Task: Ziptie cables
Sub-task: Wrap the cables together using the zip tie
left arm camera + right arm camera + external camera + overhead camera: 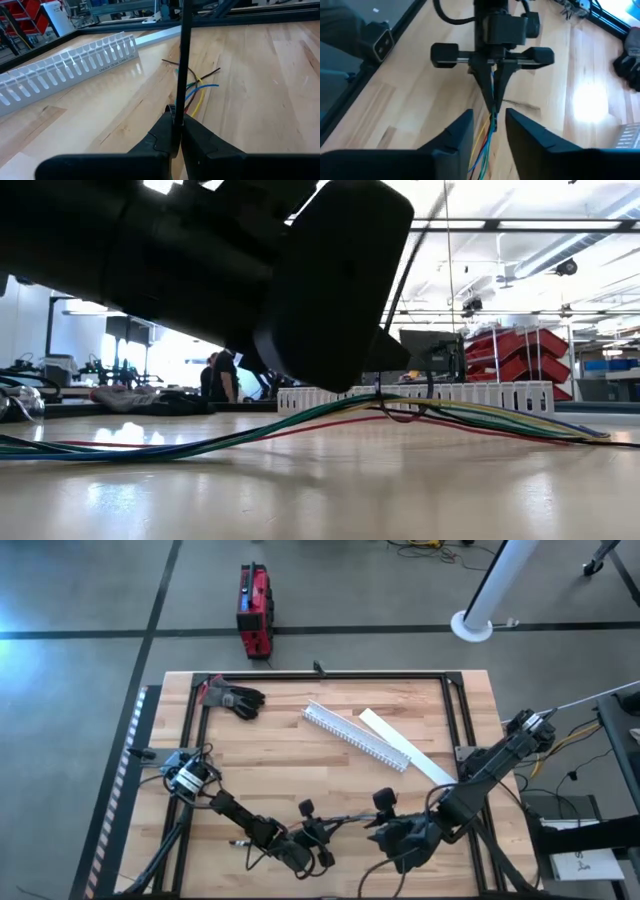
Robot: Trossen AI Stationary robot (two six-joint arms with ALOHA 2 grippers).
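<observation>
1. Nearest the table's front edge, the left gripper (493, 102) has its fingers pressed together, pinching the cables (485, 145) at their tips.
2. Just right of it, the right gripper (489, 131) faces it with fingers parted, the cables running between them along the table (280, 750).

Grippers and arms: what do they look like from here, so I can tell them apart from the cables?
Both arms are dark, jointed links. The left gripper has two black fingers tapering to a point below a crossbar with round end knobs. The right gripper has broad, flat, black fingers. A black cord loops behind the left wrist.
</observation>
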